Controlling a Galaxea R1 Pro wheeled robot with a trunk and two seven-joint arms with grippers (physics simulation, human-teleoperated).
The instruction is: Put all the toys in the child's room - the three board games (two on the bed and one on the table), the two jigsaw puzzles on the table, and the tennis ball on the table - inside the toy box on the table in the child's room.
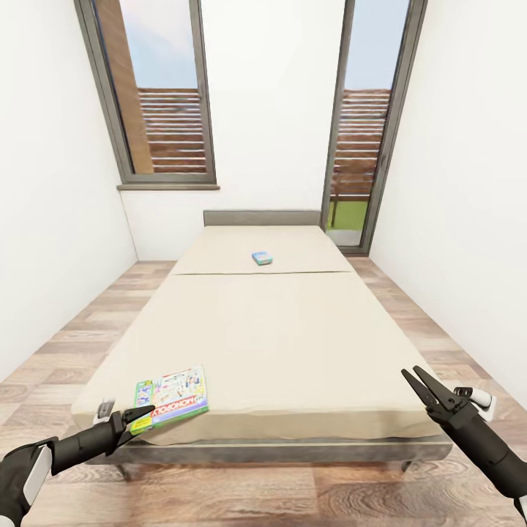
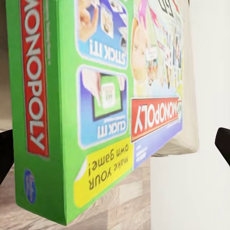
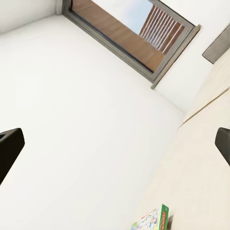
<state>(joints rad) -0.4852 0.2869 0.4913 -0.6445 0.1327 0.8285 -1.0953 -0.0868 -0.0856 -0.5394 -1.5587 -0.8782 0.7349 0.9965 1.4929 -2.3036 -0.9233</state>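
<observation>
A green, white and blue Monopoly board game [image 1: 172,395] lies flat on the near left corner of the beige bed [image 1: 293,344], slightly over the edge. My left gripper [image 1: 139,419] is open at that box's near corner. In the left wrist view the board game [image 2: 96,105] looms large between the spread fingertips of the gripper [image 2: 115,148]. A second, small blue board game [image 1: 262,258] rests far up the bed near its head. My right gripper [image 1: 421,382] hangs open and empty over the bed's near right corner. The right wrist view catches the Monopoly box [image 3: 153,219] across the mattress [image 3: 206,158].
White walls close in on both sides of the bed, leaving narrow strips of wood floor [image 1: 66,344]. A window [image 1: 157,95] and a glass door [image 1: 362,132] stand behind the grey headboard [image 1: 261,217].
</observation>
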